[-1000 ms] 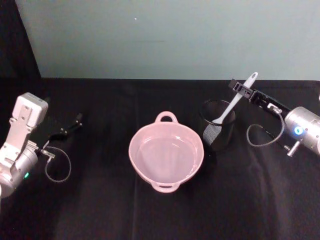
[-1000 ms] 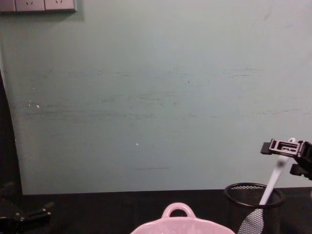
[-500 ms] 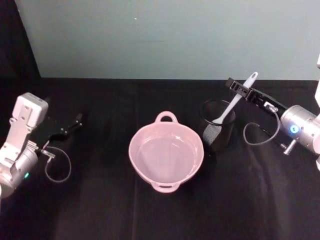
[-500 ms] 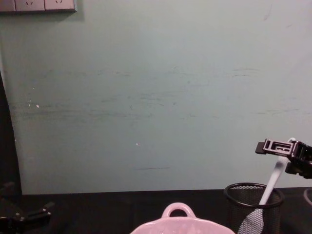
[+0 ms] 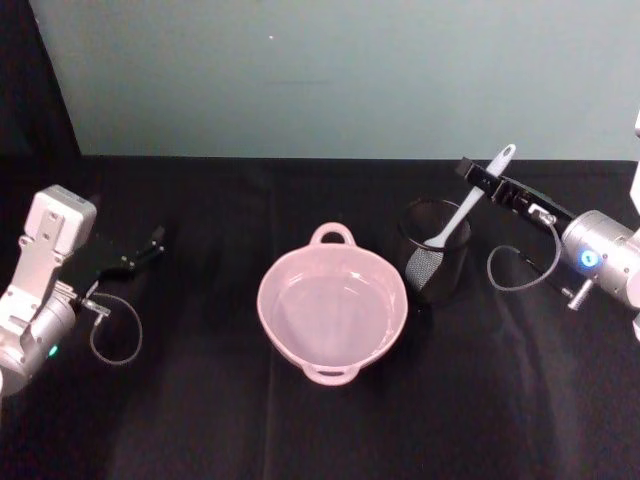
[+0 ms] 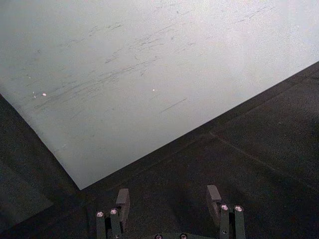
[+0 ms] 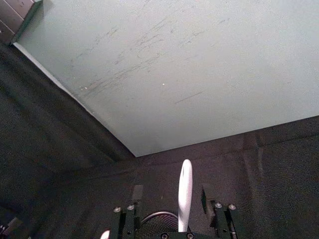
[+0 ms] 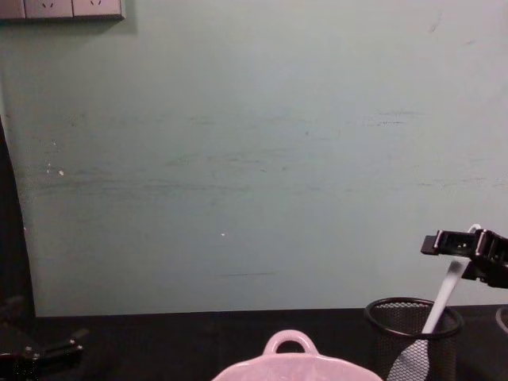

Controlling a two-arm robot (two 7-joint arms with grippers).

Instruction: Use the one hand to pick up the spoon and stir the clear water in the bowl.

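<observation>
From the head camera I see the right gripper [image 5: 476,172] reaching in from the right, up at the top of the spoon [image 5: 462,208]. The spoon stands tilted in a black mesh cup [image 5: 436,268], just right of the pink bowl [image 5: 332,312] on the black counter [image 5: 200,420]. That view does not tell me how the jaws stand. The right wrist camera does: both fingers [image 7: 137,193] are spread, with the white handle rising between them and a gap on either side. So this gripper is released, straddling the spoon and not clamping it.

The chest camera adds the side view: the gripper is level with the handle's upper end, above the cup's rim.

The left gripper [image 5: 150,246] is parked at the counter's left edge. Its wrist camera shows its fingers apart with nothing between them.

Against half a second ago, the right gripper has drawn back slightly to the right and sits a touch lower. The spoon, cup and bowl have not moved.

A small whitish patch, perhaps a label, sits on the right gripper's body, but I cannot read anything on it.
</observation>
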